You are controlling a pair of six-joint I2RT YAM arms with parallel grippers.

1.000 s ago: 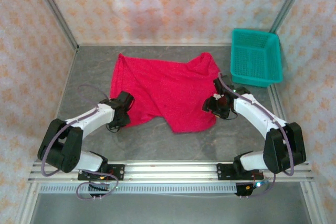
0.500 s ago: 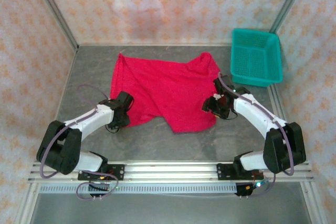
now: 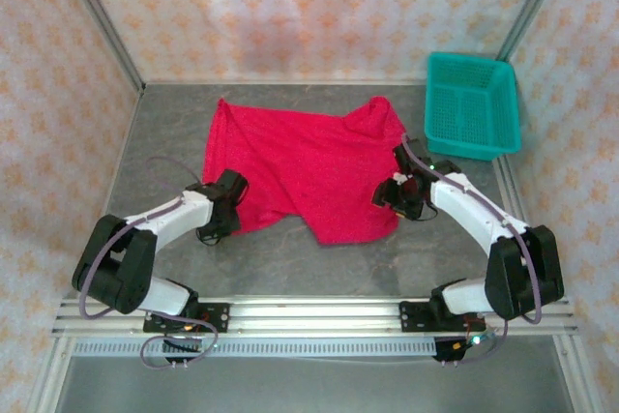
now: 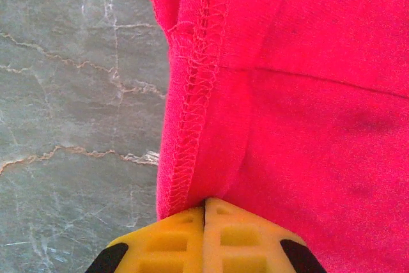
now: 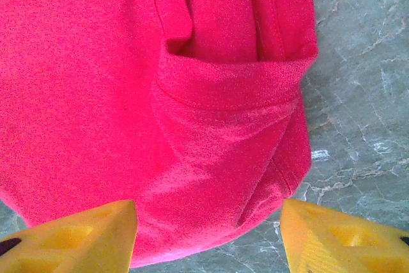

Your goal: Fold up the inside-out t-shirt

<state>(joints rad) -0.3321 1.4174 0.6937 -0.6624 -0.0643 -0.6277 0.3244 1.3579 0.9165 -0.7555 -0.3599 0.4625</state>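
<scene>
1. The left end effector (image 4: pixel 204 225) has its yellow fingers pressed together, and they pinch the stitched hem of the plain crimson-red short-sleeved cloth t-shirt (image 3: pixel 300 166) at its near left edge.
2. The right end effector (image 5: pixel 208 222) stands wide and holds nothing, with one yellow finger at each side of a folded corner of the t-shirt.
3. The t-shirt lies spread and wrinkled in the middle of the grey marble-patterned table (image 3: pixel 164 142).
4. A teal plastic mesh basket (image 3: pixel 470 58) stands in the far right corner.

One crimson t-shirt (image 3: pixel 300 166) lies mid-frame; one teal basket (image 3: pixel 472 106) sits upper right. Two arms (image 3: pixel 164 218) — one left gripper (image 4: pixel 204 212), one right gripper (image 5: pixel 208 222) — two yellow fingertips (image 5: pixel 96 228) on each. One grey table (image 3: pixel 290 258).
</scene>
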